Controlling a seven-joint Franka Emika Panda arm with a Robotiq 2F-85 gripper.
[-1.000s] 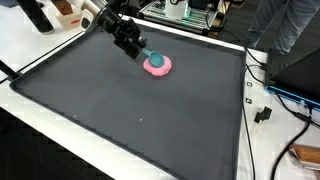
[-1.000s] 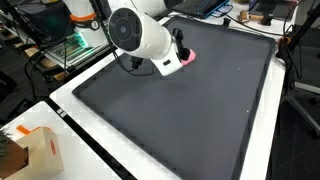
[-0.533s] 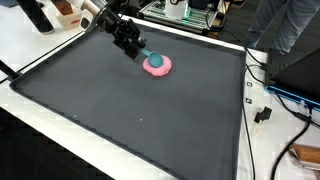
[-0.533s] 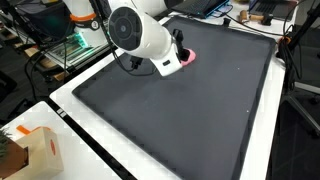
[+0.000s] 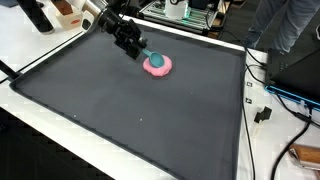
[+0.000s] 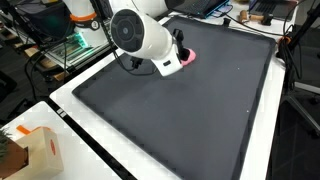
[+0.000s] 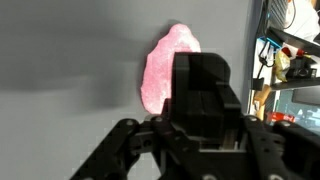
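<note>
Pink blob (image 5: 158, 66) lies touching the teal scoop held in the gripper (image 5: 142, 51); its opening cannot be told.

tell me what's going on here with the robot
The robot arm holds a teal scoop onto a pink lump near the far edge of the dark mat. The scoop lies on the pink lump, right at the gripper's tips. The gripper is holding it, though how far open it is cannot be told.

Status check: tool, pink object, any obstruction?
Tool over pink object on black mat, gripping a teal scoop at its tip. No obstruction seen.
</note>
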